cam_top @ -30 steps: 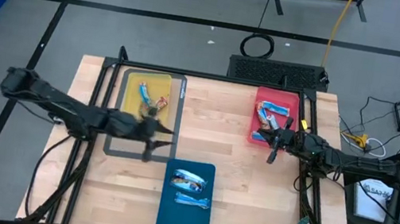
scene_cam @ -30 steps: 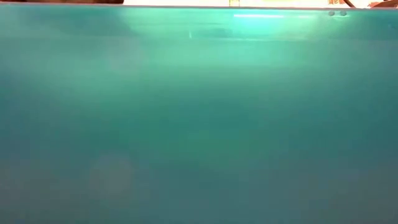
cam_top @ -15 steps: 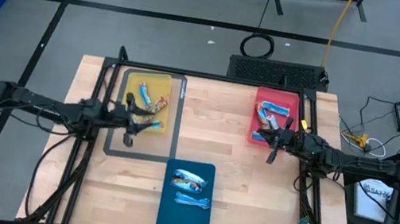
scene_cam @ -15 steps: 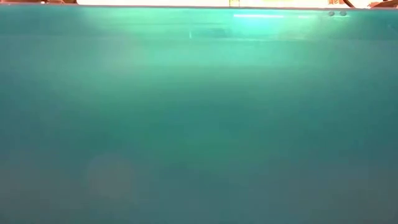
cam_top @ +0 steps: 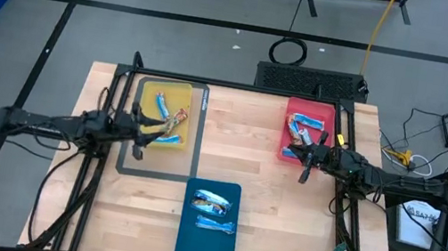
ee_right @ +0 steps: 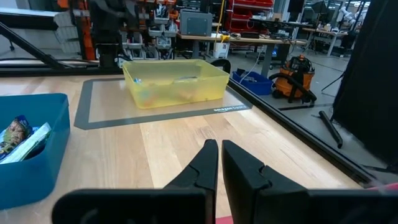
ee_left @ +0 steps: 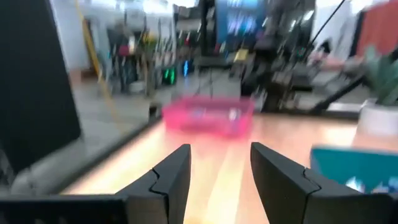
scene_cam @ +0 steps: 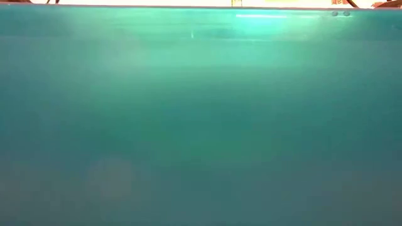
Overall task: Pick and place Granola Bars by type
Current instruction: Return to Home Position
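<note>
Hovering over the yellow tray [cam_top: 168, 91], left claw [ee_left: 219, 155]: partly open, empty. Right claw [ee_right: 219, 152]: nearly closed, empty, at the edge of the red tray [cam_top: 328, 115]. Glossy wrapped Granola Bars [cam_top: 212, 203] lie in the blue tray [cam_top: 218, 247].

The left arm [cam_top: 44, 124] reaches in low and nearly level from the left edge. Its left gripper [cam_top: 141, 133] points right, and its two dark fingers [ee_left: 168, 180] are spread with nothing between them. The right arm [cam_top: 395, 182] stretches in from the right – the right gripper [cam_top: 308, 164] points left, fingers [ee_right: 208, 165] pressed almost together, empty.
</note>
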